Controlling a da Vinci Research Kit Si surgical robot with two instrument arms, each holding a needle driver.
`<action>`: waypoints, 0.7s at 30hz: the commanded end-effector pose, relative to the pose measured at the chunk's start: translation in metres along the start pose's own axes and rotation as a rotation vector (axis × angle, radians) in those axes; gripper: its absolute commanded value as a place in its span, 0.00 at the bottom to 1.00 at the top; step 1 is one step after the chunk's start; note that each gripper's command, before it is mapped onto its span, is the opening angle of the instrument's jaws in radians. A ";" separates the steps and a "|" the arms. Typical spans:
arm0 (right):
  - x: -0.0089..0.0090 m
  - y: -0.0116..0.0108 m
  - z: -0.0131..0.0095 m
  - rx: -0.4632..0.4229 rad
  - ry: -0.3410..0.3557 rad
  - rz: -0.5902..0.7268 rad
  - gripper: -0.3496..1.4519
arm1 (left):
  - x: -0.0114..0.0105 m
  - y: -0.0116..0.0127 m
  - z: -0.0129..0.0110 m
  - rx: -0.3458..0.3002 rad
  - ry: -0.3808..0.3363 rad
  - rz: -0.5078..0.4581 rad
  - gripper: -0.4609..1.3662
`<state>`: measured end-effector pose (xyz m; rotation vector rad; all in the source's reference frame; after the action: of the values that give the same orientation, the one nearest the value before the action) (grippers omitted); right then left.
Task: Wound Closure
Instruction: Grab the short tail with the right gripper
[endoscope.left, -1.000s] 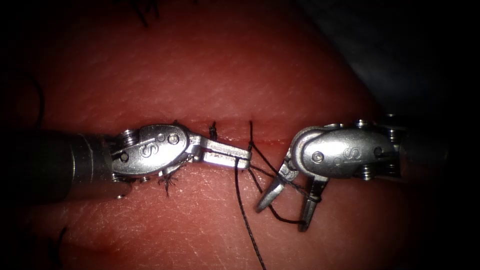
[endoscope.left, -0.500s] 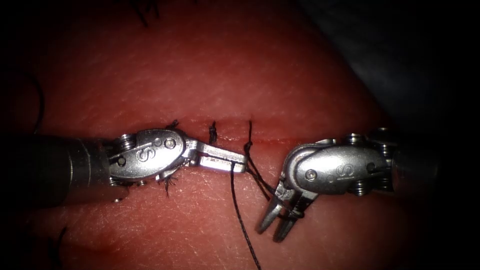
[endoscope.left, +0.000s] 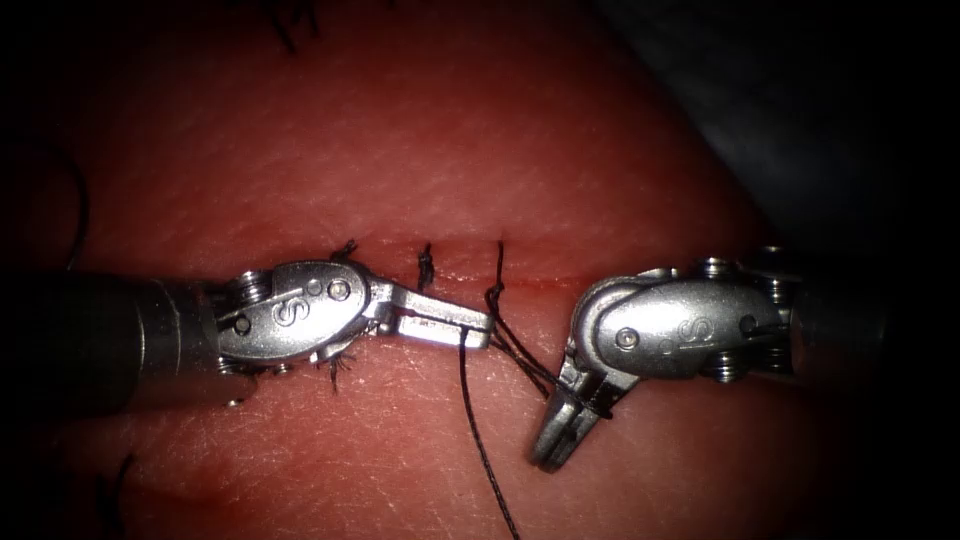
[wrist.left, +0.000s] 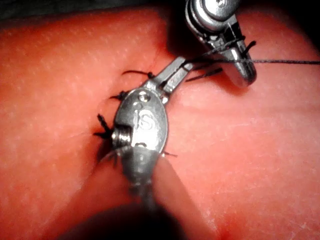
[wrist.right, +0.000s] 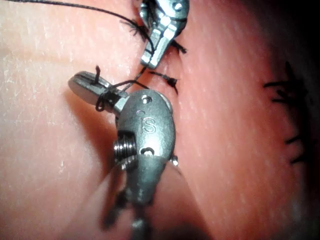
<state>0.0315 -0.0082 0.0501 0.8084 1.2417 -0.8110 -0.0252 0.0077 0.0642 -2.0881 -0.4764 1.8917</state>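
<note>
Endoscope view. We list the tissue (endoscope.left: 420, 150), its cut (endoscope.left: 540, 283) running across the middle as a thin line. The left tool (endoscope.left: 478, 330) enters from the picture's left, jaws clenched on the thread (endoscope.left: 480, 440) at their tip, just below the cut. From that grip one strand drops toward the lower edge. Further strands run from a knot (endoscope.left: 494, 294) at the cut down to the right tool (endoscope.left: 555, 445). The right tool points downward below the cut, its jaws pressed together, with thread wrapped around them near the hinge. We cannot tell whether a strand is pinched between the jaws or only looped outside. Cut ends of thread (endoscope.left: 426, 264) stand up from earlier stitches along the cut. We cannot make out the needle.

Left wrist view. We record the left tool (wrist.left: 179, 70) with jaws closed at the cut, thread (wrist.left: 285, 61) leading away from its tip in a taut line. The right tool (wrist.left: 242, 70) sits just beyond, strands crossing it. Short cut ends (wrist.left: 102, 127) lie beside the left tool's wrist.

Right wrist view. We record the right tool (wrist.right: 82, 84), jaws together, a dark loop of thread (wrist.right: 102, 97) wound about them. The left tool (wrist.right: 152, 55) lies close by. Finished stitches (wrist.right: 287, 95) show further along the tissue (wrist.right: 235, 150).
</note>
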 end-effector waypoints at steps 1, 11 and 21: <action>0.0000 0.0000 0.0000 -0.006 0.000 0.007 0.00 | 0.0000 0.0000 0.0000 -0.008 0.000 0.001 0.06; -0.0001 0.0003 -0.0002 -0.009 0.002 0.028 0.00 | 0.0000 0.0002 -0.0002 -0.010 0.000 0.001 0.06; -0.0010 0.0018 -0.0018 -0.045 0.034 0.162 0.00 | 0.0003 0.0012 -0.0003 -0.013 0.000 0.001 0.06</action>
<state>0.0320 -0.0054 0.0511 0.8800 1.2032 -0.6376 -0.0248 0.0067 0.0634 -2.0935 -0.4822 1.8922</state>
